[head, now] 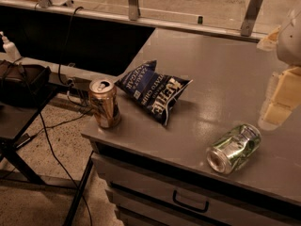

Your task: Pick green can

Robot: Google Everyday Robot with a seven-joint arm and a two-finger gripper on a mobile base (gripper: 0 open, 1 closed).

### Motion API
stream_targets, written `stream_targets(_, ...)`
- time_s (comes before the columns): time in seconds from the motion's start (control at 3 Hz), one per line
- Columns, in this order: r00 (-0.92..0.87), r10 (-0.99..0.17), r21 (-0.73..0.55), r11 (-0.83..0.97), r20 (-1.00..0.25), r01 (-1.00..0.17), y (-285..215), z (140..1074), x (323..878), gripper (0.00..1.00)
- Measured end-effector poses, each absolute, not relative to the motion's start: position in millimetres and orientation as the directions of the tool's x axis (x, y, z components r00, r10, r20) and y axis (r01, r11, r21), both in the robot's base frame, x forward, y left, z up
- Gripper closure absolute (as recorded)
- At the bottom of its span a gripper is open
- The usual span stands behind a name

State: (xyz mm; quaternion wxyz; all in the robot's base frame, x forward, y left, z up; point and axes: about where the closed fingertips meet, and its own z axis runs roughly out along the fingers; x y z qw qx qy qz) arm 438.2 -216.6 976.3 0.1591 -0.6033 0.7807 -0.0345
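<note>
Gripper [276, 106] far R (nr green can [233, 148])

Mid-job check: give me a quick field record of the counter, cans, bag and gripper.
green can: on its side, near front edge, right
brown can: upright, front left corner
chip bag: lying between the cans
gripper: far right, above and behind green can, not touching it
counter: grey, drawer below

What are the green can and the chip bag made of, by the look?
Green can: likely thin aluminium, glossy; bright glints, silver end. Chip bag: probably plastic film, slight sheen; crinkled folds. Gripper sits at the right edge, beyond the can, not touching it.
</note>
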Motion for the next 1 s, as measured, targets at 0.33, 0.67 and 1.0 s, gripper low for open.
stream_targets(0.33, -0.221, -0.953, -0.246, 0.27, -0.207, -0.931, -217, 976, 438, 0.0)
stream_targets(0.67, -0.187, -0.957, -0.25, 0.241, -0.221, -0.938, -216, 970, 437, 0.0)
stream_targets(1.0, -0.116, -0.966, -0.241, 0.173, -0.232, -0.955, -215, 945, 432, 0.0)
